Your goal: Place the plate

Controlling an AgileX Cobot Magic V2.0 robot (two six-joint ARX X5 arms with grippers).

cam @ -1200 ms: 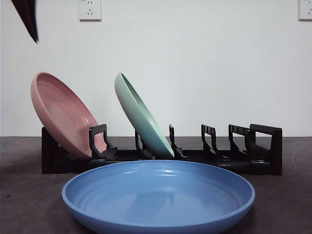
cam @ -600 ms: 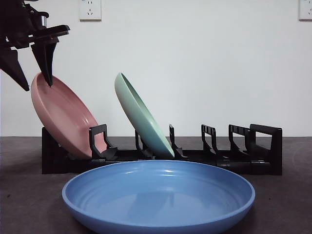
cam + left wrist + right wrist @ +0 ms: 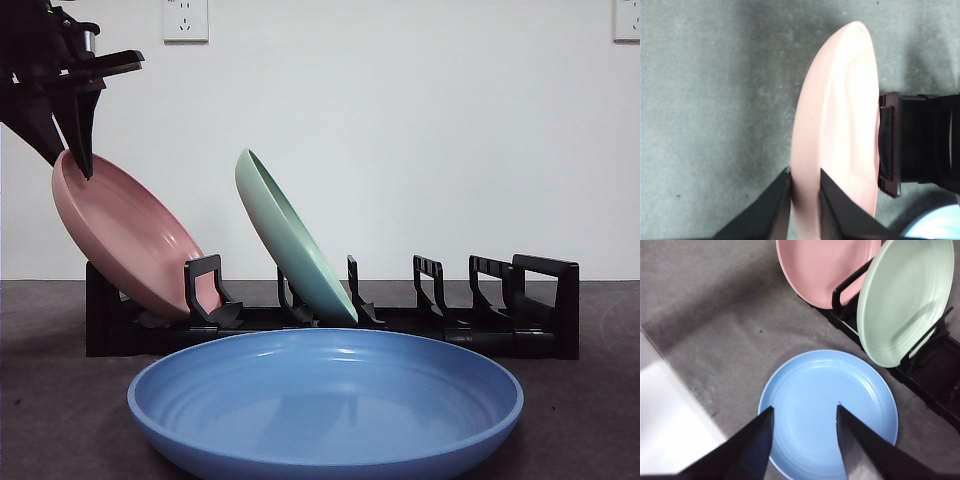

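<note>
A pink plate (image 3: 125, 240) leans in the leftmost slot of the black dish rack (image 3: 540, 300). My left gripper (image 3: 70, 165) is shut on its top rim; in the left wrist view the jaws (image 3: 804, 172) straddle the edge of the pink plate (image 3: 840, 125). A green plate (image 3: 290, 240) leans in the slot beside it. A blue plate (image 3: 325, 400) lies flat on the table in front of the rack. My right gripper (image 3: 805, 407) hangs open and empty above the blue plate (image 3: 830, 410); it is out of the front view.
The rack's right-hand slots (image 3: 470, 290) hold nothing. The right wrist view shows the pink plate (image 3: 825, 265), the green plate (image 3: 905, 300), the rack (image 3: 935, 370) and a white area (image 3: 665, 425) beyond the table's edge.
My left gripper came down from the top left corner onto the pink plate's top rim and shut on it. The plate's top has shifted slightly left.
</note>
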